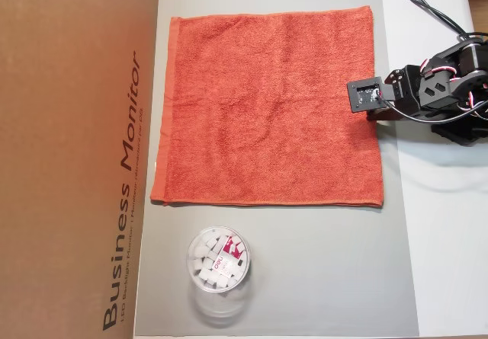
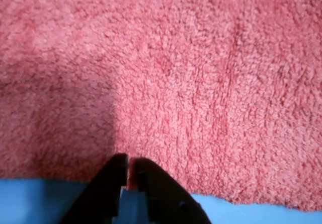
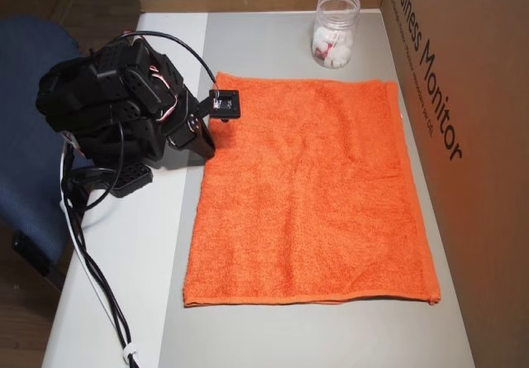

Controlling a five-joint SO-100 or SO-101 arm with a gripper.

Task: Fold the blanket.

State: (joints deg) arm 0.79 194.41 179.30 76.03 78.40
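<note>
The orange-red blanket (image 1: 267,103) lies spread flat and unfolded on a grey mat (image 1: 305,278), seen in both overhead views. My gripper (image 1: 372,113) is down at the blanket's right edge, about midway along it, under the black wrist camera. Seen from the wrist, the fuzzy blanket (image 2: 201,83) fills the frame. There the two black fingers of the gripper (image 2: 129,161) are almost together, with a thin strip of the blanket's edge pinched between them. In the other overhead view the gripper (image 3: 207,146) meets the left edge of the blanket (image 3: 314,194).
A clear plastic jar (image 1: 217,267) of white pieces stands on the mat near the blanket's lower edge. A brown cardboard box (image 1: 69,156) walls the left side. The arm's base and cables (image 3: 91,277) sit on the white table beside a blue chair (image 3: 25,178).
</note>
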